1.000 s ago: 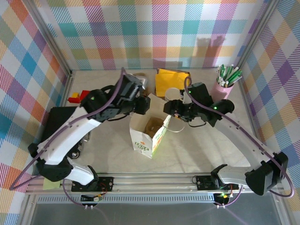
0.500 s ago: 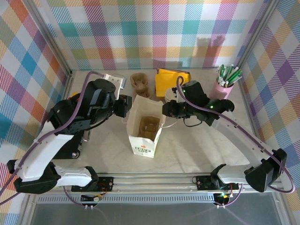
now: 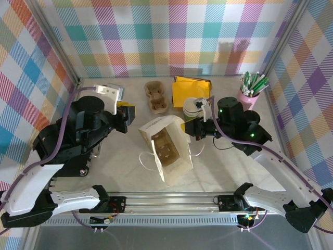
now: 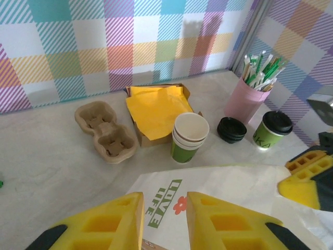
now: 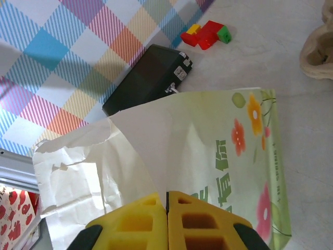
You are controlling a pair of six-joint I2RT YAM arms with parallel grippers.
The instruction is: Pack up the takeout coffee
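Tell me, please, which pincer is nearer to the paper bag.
Right. The right pincer is shut on the rim of the paper bag, on the bag's right side. The left pincer is open and apart from the bag, off its left side.

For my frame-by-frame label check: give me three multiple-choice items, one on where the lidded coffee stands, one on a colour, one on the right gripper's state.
1. Where is the takeout coffee? A in the paper bag; B standing beside the pink cup; C in a gripper.
2. Its lid is: A black; B white; C red.
3. The right gripper is: A open; B shut on a cup; C shut on the paper bag.
Answers: B, the left wrist view shows it next to the pink cup; A, the lid is plainly black; C, its fingers pinch the bag's edge.
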